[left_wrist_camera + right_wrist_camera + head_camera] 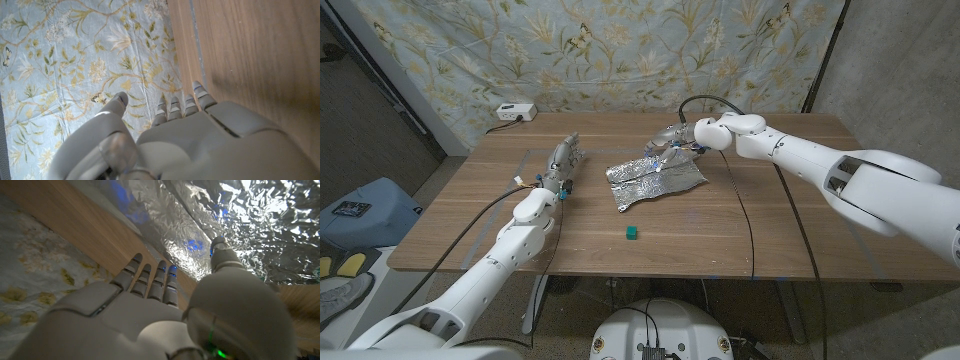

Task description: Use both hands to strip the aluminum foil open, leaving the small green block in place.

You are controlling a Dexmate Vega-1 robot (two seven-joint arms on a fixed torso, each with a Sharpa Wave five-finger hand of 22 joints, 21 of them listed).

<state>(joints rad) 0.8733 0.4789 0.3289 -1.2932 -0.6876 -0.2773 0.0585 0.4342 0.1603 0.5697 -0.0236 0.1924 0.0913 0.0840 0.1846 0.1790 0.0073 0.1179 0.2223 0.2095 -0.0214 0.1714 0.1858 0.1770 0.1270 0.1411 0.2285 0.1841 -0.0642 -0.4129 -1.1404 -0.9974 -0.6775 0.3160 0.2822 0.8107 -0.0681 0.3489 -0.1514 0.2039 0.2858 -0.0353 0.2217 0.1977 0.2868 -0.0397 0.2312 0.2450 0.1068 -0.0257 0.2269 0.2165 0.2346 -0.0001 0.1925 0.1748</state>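
Note:
A crumpled sheet of aluminum foil (pixel 655 180) lies partly folded on the middle of the wooden table (pixel 770 230). The small green block (pixel 633 232) sits bare on the wood in front of the foil, apart from it. My right hand (pixel 672 145) is at the foil's far edge, where the sheet is rucked up. In the right wrist view its fingers (pixel 150 277) reach out straight beside the foil (pixel 240 215) and its thumb tip touches the sheet; nothing is pinched. My left hand (pixel 563 160) is left of the foil, clear of it, with fingers (pixel 182 105) extended and nothing in them.
A white power strip (pixel 515 111) sits at the table's far left corner. Black cables (pixel 740 215) trail across the table from both arms. A floral curtain (pixel 620 50) hangs behind the table. A blue bag (pixel 365 210) lies on the floor at the left.

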